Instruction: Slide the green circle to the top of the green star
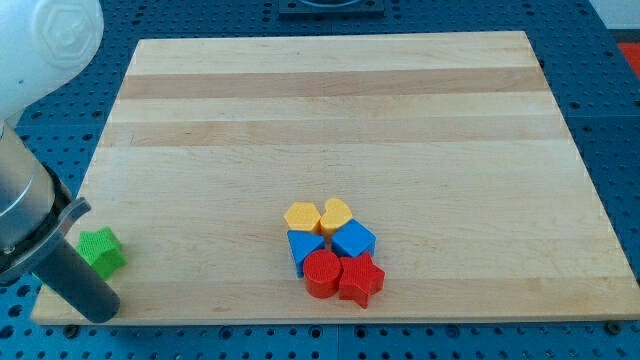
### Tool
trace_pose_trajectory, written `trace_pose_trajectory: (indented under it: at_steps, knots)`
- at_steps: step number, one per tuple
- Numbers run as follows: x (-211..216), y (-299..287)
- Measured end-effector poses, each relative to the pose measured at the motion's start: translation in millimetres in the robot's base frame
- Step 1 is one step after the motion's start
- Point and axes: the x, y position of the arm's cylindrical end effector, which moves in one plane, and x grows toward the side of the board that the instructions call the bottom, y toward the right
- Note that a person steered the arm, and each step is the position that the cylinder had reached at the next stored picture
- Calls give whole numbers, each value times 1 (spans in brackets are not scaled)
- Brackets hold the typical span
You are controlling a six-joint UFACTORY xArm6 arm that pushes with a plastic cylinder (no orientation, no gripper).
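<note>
Wooden board [330, 110]: green star [101, 250] near bottom-left corner, my tip [100, 308] seemingly just below it, holding nothing.

Wooden tabletop [330, 120]: green star [100, 249] near left edge; yellow, blue, red blocks [333, 249] clustered bottom centre, touching.

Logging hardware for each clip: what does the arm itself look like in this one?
At the view's left edge, a white rounded arm housing sits above a grey metallic cylinder. From it runs a straight dark grey rod; my tip is its blunt end. No cables or markings are visible.
</note>
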Motion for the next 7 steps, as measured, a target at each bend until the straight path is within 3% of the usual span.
trace_pose_trajectory:
  at_steps: [1, 2, 4, 7]
  knots:
    - [0, -5]
    - [-2, -71]
    - [-15, -77]
    - [-102, -57]
